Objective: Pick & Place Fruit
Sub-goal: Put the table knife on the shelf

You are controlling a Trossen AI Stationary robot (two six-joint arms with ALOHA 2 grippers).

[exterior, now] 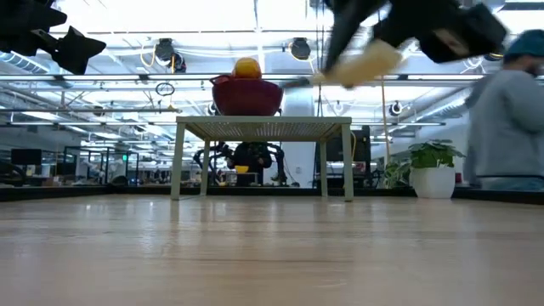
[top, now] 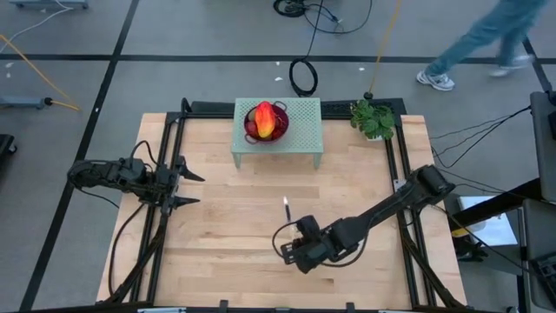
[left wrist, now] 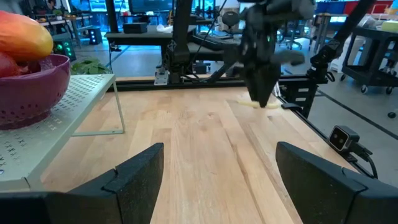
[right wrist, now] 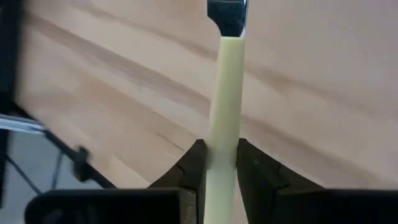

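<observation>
Right wrist view: we have the knife pinched by its pale yellow handle between the right gripper's fingers, blade pointing away over the bare wood.
To do this well, we judge we should keep the pinch square on the handle, lift it clear without letting it swing, carry the blade low and level, and set it down well apart from the stand. The left gripper waits at the table's left side, fingers spread wide and holding nothing. The fruit sits heaped in the purple bowl on top of the green perforated stand at the far edge: a large red-orange-yellow piece on top, glossy and smooth, with a dark red one beside it. We see no loose fruit on the table.
</observation>
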